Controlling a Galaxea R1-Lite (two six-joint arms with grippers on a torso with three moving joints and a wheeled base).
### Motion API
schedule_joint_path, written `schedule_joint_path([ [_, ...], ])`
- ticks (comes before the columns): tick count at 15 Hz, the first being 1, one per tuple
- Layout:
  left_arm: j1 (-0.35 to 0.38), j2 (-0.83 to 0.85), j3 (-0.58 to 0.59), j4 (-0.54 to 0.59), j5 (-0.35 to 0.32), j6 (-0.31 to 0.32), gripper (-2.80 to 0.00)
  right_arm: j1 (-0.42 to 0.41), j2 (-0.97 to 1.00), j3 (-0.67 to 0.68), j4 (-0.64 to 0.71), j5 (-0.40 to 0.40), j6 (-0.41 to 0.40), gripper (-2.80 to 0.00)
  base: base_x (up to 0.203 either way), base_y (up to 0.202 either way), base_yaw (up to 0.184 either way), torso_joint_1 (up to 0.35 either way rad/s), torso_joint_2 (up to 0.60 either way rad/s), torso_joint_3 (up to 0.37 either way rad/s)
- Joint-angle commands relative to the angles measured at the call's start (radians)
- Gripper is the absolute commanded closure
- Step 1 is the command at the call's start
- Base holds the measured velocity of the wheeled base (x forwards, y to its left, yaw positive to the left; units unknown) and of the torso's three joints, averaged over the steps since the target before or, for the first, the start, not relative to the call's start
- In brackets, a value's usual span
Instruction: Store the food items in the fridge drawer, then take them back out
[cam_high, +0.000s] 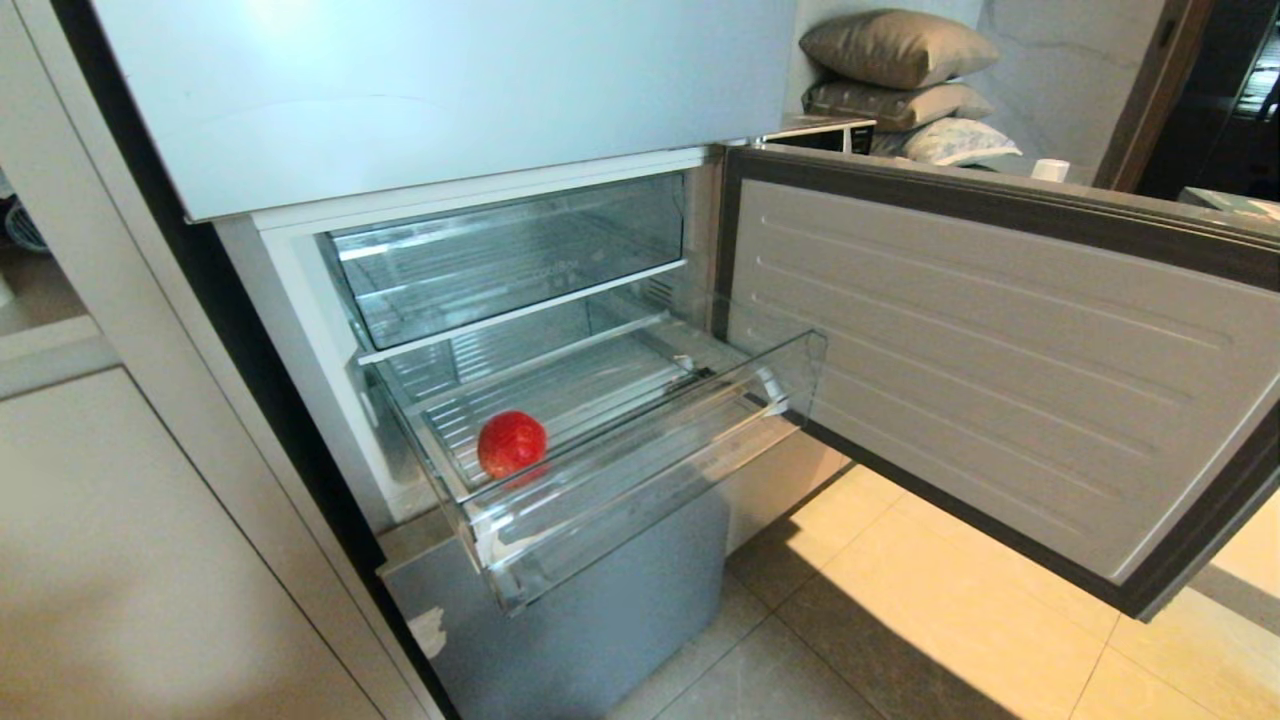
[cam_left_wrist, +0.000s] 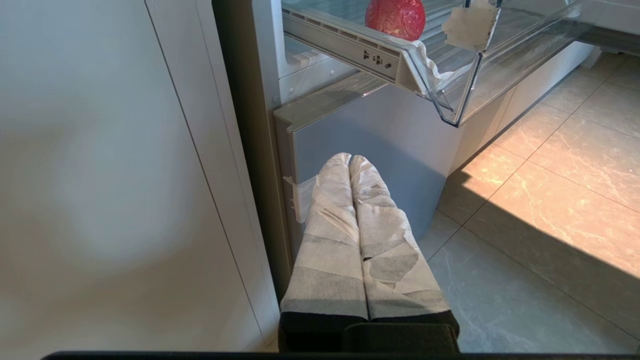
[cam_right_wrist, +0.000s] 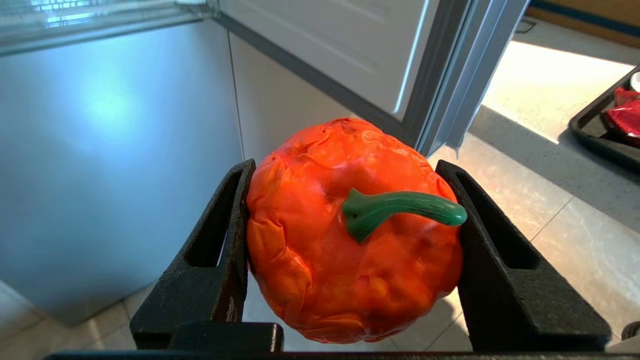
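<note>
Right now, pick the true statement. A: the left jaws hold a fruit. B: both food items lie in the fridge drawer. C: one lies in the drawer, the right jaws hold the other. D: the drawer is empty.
C: the round red fruit lies in the clear drawer, while the right gripper clamps the green-stemmed red piece.

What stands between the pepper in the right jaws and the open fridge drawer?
Nothing visible blocks it. The right gripper holds the red pepper low beside the open fridge door. The clear drawer is pulled out, open on top, with only a round red fruit near its left front.
</note>
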Motion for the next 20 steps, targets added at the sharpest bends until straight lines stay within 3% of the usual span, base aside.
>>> schedule_joint_path([
  [1,0.000,0.000,0.002,0.000,0.000,0.000,0.00,0.001,-0.014,0.000,0.000,-0.003,0.011,0.00,0.000,0.000,0.000,0.000,0.00,0.000],
  [6,0.000,0.000,0.002,0.000,0.000,-0.001,0.00,0.001,-0.014,0.000,-0.001,-0.008,0.041,0.00,-0.001,0.000,0.023,0.000,0.00,0.000],
  [20,0.000,0.000,0.002,0.000,0.000,-0.001,0.00,0.001,-0.014,0.000,-0.001,-0.002,0.031,0.00,0.001,-0.009,0.174,0.002,0.00,0.003],
])
